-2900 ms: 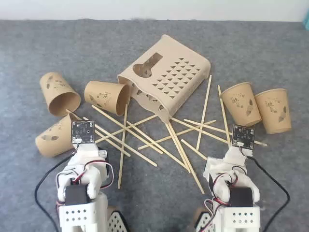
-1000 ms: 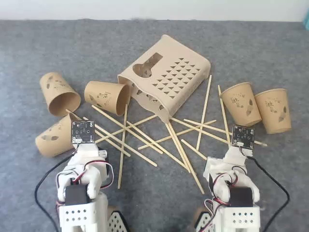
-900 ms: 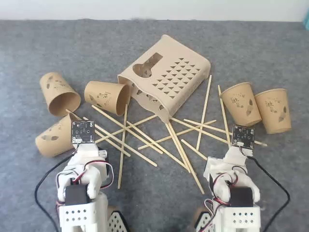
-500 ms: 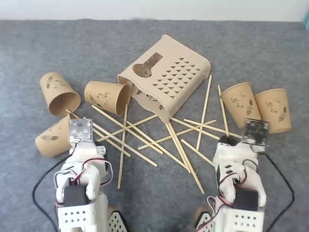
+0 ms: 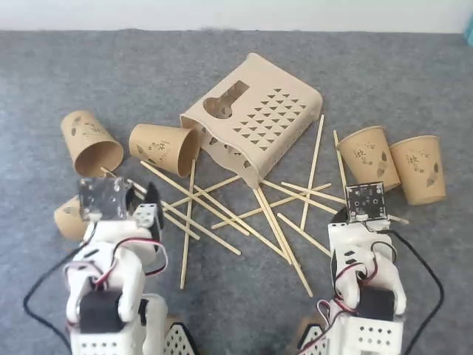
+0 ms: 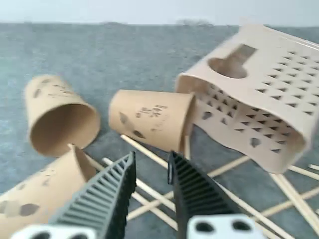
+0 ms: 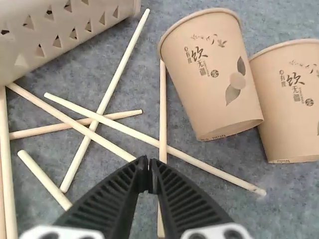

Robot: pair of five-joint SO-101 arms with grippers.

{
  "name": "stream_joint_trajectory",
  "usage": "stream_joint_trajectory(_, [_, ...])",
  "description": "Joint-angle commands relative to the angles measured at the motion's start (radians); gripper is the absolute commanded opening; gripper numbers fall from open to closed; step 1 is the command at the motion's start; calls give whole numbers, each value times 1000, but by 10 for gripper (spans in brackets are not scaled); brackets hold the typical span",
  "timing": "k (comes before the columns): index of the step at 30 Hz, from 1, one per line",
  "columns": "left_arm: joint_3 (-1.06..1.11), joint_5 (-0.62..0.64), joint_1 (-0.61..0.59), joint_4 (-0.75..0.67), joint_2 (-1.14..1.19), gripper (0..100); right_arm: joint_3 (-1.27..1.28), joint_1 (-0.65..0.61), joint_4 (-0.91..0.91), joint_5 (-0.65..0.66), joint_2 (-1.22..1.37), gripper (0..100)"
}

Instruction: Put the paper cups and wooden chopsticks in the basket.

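Beige basket (image 5: pixel 259 118) — triangular cut-outs

Paper cups (image 5: pixel 368 158): kraft brown, darker leaf marks, dark print.
Basket (image 5: pixel 255 118): pale beige, rows of triangle cut-outs.
Wooden chopsticks (image 5: pixel 312 166): light natural wood.
Bench (image 5: pixel 111 74): mottled grey.
Left end effector (image 6: pixel 151 164), right end effector (image 7: pixel 149 167): black, ridged.

Basket (image 5: pixel 255 122) tipped; cups (image 5: pixel 164 148), chopsticks (image 5: pixel 312 171) scattered around.
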Motion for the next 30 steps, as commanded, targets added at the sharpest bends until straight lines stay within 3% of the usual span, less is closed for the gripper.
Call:
stream_joint_trajectory(1, [-148,63,107,-32,219,111,-129,5,24,-48,-4,65])
stream_joint_trajectory(7, [-410,230,250,-31,595,115,-252,-45,35,-95,153,60])
stream_joint_trajectory(13, [-607,390,359,-43,905,117,-353,-50,-96,-141,539,68])
stream_joint_trajectory(19, [-685,476,396,-176,1154,130,-371,27,-294,-157,843,107])
stream_joint_trajectory(25, [-680,623,394,-285,1289,291,-353,88,-317,-155,854,112])
stream_joint_trajectory(30, [-676,671,393,-362,1343,313,-308,88,-317,-155,762,112])
